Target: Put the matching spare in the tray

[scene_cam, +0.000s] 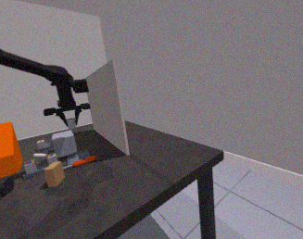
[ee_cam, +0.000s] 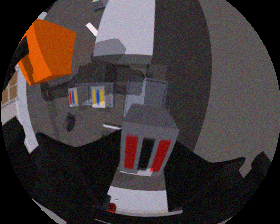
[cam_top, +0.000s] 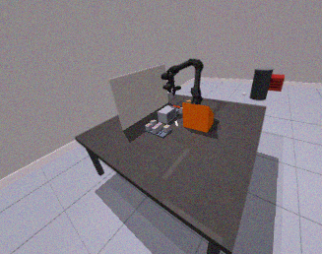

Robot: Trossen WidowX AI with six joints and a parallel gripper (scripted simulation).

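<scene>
Hanging above the grey unit point(cam_top: 165, 114) at frame centre, the gripper point(scene_cam: 70, 119) is clamped partway on a small spare point(ee_cam: 145, 147) with red and dark stripes, lifted off the table point(cam_top: 198, 179). Probably it is held there to compare codes. Other spares point(cam_top: 158, 128) lie lower left of the unit; the orange block point(cam_top: 197, 117) sits right.

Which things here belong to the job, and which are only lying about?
Job: gripper, the striped spare it holds, grey mounted unit, other spares.
Lying about: wooden block, orange-handled screwdriver, black bin, red box.
</scene>
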